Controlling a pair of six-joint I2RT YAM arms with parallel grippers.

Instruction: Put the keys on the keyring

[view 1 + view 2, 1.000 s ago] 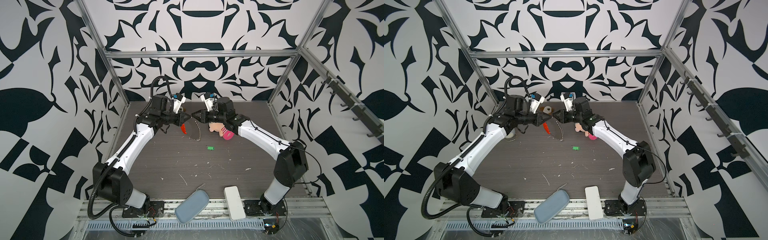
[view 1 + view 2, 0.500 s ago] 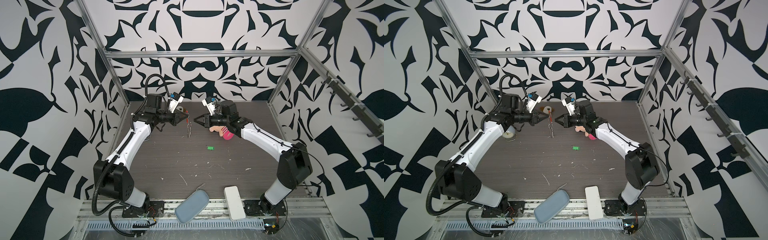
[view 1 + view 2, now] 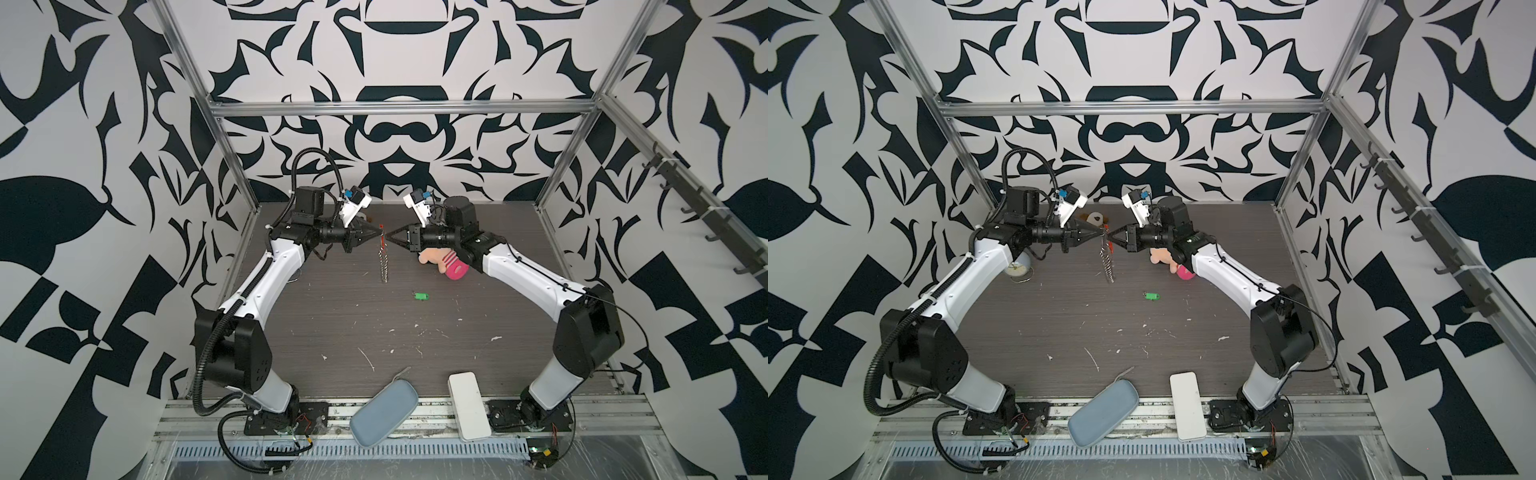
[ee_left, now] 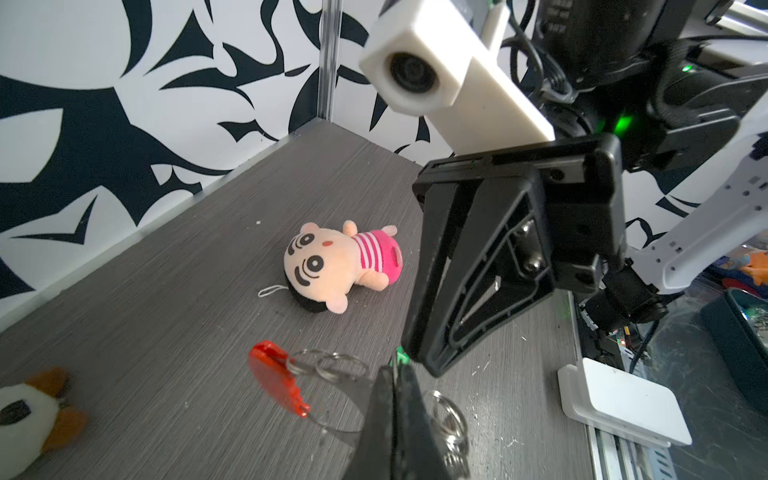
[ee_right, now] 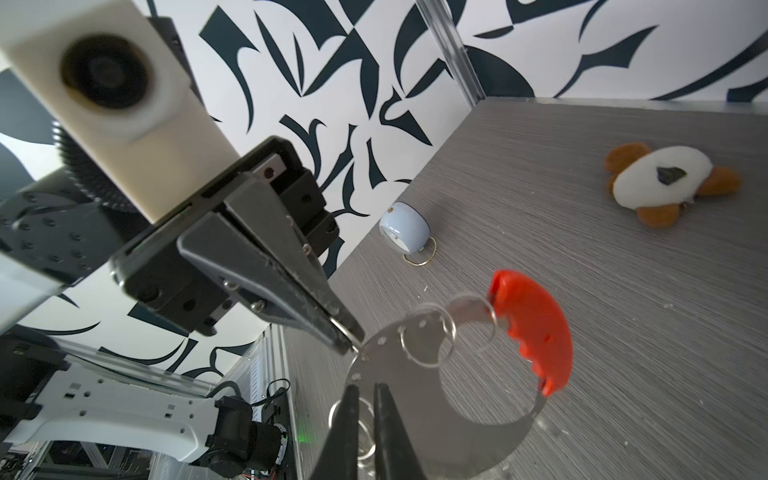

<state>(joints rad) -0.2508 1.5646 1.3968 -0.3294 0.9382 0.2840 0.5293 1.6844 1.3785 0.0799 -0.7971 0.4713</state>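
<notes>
The keyring (image 3: pixel 383 262) hangs above the table at the back middle, seen in both top views (image 3: pixel 1106 262). It has a red curved piece (image 4: pixel 276 376) (image 5: pixel 532 332), a flat metal crescent and a chain of silver rings dangling down. My left gripper (image 3: pixel 378 228) (image 4: pixel 395 374) is shut on the crescent's edge. My right gripper (image 3: pixel 388 237) (image 5: pixel 365 388) faces it tip to tip. Its fingers are closed to a thin slit at the rings under the crescent. The keys (image 3: pixel 420 296) (image 3: pixel 1152 296), one small green piece, lie on the table in front of the right arm, untouched.
A pink-striped doll (image 3: pixel 442 262) lies under my right forearm. A brown and white plush (image 5: pixel 665 183) and a small pale blue clock (image 3: pixel 1019 270) sit at the back left. A grey-blue case (image 3: pixel 382 409) and a white box (image 3: pixel 469 405) rest on the front rail. White scraps dot the table.
My right gripper has stayed at the keyring and narrowed its jaws. The left gripper still holds the keyring, whose chain now hangs straight down.
</notes>
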